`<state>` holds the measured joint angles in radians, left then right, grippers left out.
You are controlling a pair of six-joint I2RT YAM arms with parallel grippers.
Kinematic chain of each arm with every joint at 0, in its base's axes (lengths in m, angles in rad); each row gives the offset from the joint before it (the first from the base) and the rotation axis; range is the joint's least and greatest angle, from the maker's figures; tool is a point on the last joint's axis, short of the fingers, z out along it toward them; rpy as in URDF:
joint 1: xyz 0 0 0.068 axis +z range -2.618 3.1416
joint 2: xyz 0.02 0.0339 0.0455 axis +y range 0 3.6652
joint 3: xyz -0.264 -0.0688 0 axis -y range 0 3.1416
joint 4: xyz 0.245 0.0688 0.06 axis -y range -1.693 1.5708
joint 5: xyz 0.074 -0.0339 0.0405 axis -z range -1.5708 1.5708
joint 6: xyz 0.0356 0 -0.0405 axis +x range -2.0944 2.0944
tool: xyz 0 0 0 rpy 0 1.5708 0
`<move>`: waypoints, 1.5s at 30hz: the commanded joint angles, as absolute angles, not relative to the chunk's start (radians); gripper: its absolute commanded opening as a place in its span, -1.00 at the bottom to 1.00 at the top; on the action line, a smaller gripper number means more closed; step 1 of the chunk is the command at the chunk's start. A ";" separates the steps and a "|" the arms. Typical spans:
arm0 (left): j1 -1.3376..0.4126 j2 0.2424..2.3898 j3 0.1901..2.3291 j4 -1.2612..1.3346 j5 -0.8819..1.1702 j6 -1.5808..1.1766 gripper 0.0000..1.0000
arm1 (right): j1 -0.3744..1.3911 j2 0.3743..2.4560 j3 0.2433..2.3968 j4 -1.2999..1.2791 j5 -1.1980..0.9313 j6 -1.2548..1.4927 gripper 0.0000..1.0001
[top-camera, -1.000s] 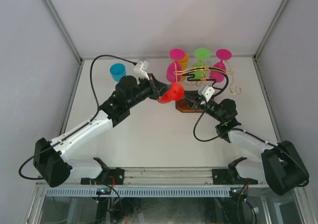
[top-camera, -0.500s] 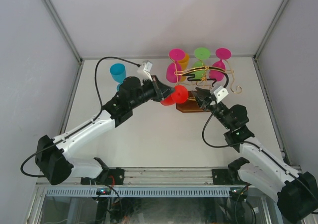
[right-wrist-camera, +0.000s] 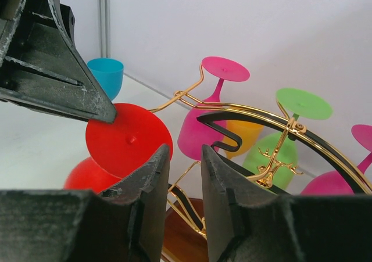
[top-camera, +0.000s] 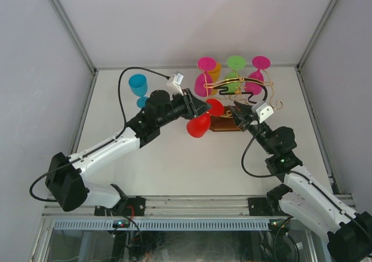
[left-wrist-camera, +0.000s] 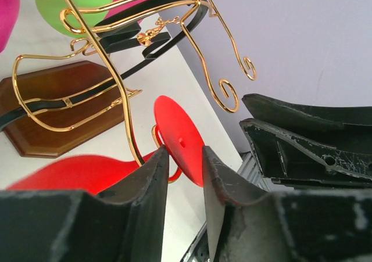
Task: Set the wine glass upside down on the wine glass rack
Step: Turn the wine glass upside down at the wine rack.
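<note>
The red wine glass (top-camera: 199,125) hangs upside down on the near-left arm of the gold wine glass rack (top-camera: 249,88). Its round foot (left-wrist-camera: 178,139) is above the wire and its bowl (left-wrist-camera: 75,172) below. My left gripper (top-camera: 203,106) is at that foot. Its jaws stand a little apart on either side of the disc's edge, with a gap showing. In the right wrist view one left finger (right-wrist-camera: 70,88) touches the rim of the foot (right-wrist-camera: 129,139). My right gripper (top-camera: 238,112) hovers just right of the glass, over the wooden base (top-camera: 225,124), slightly open and empty.
Pink (top-camera: 204,76), green (top-camera: 235,71) and a second pink glass (top-camera: 258,73) hang on the rack's far arms; an orange glass stands upright behind the rack. A blue glass (top-camera: 138,86) stands upright on the table at the back left. Scroll-ended gold wires (left-wrist-camera: 228,90) curl close to my right fingers.
My left jaws have parted from the red glass's foot. The bowl has dropped and now hangs below the wire. The right gripper has moved up and to the right.
</note>
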<state>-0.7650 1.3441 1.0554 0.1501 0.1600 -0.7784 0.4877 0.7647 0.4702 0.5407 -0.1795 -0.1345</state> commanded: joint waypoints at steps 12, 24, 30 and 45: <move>-0.770 1.331 1.152 0.055 0.088 -0.709 0.17 | 0.499 0.703 0.655 0.123 -0.158 0.009 -0.23; -0.769 1.228 1.165 -0.061 -0.032 -0.597 0.33 | 0.473 0.731 0.713 -0.033 -0.196 0.126 -0.13; -0.762 1.166 1.179 -0.185 -0.082 -0.502 0.34 | 0.366 0.693 0.714 -0.104 -0.257 0.222 -0.05; -0.753 0.849 1.038 -0.602 -0.283 -0.257 0.35 | 0.244 0.806 1.069 -0.360 -0.316 -0.026 0.18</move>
<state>-0.7589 0.9241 1.0878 -0.4549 -0.2066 -0.3565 0.2462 0.7376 0.9337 -0.3172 -0.2813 0.0795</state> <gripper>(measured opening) 0.674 0.558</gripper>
